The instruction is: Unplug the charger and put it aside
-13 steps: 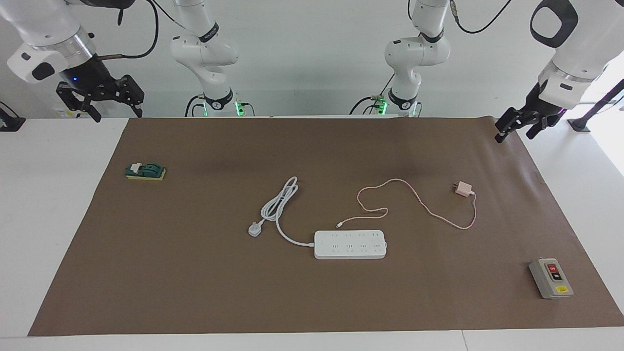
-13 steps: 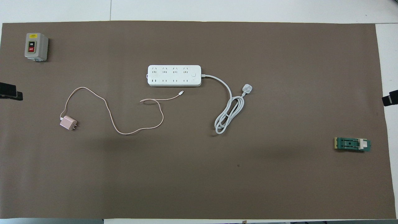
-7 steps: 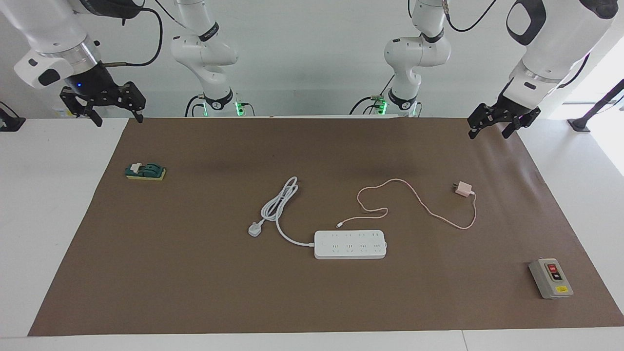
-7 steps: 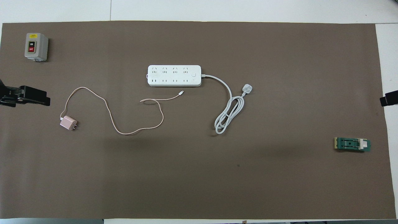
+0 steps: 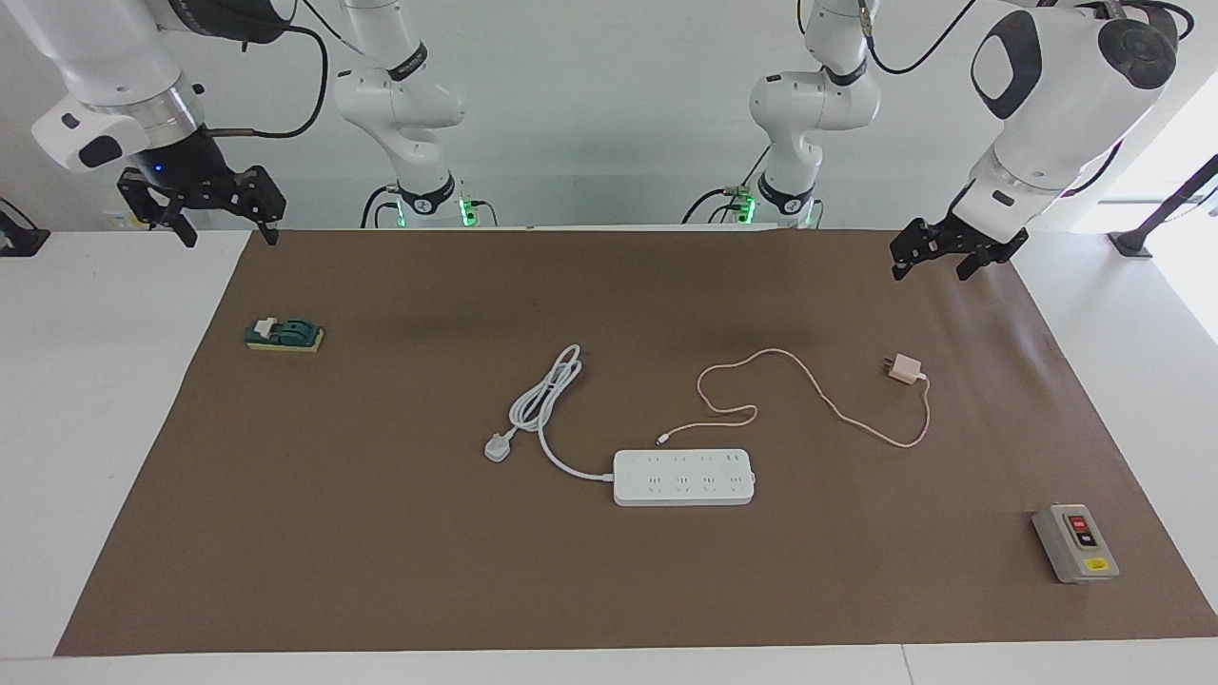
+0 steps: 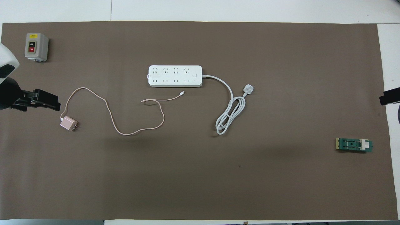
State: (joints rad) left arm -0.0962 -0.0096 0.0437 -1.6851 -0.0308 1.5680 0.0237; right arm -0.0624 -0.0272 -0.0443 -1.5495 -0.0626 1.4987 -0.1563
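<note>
The pale-pink charger [image 5: 906,369] lies on its side on the brown mat [image 5: 381,571], prongs free, toward the left arm's end; it also shows in the overhead view [image 6: 68,123]. Its thin pink cable snakes to a loose connector [image 5: 662,439] beside the white power strip [image 5: 683,477], which also shows in the overhead view [image 6: 175,76]. Nothing is plugged into the strip. My left gripper [image 5: 930,271] is open and empty, up in the air over the mat close to the charger; it also shows in the overhead view [image 6: 47,102]. My right gripper [image 5: 231,238] is open, raised by the mat's edge.
The strip's thick white cord ends in a white plug [image 5: 498,446] on the mat. A grey on/off switch box [image 5: 1075,542] stands at the left arm's end, farther from the robots. A green knife switch [image 5: 284,334] lies at the right arm's end.
My left gripper has moved in over the mat from the table's end toward the charger. My right gripper shifted slightly. The charger, cable and strip have not moved.
</note>
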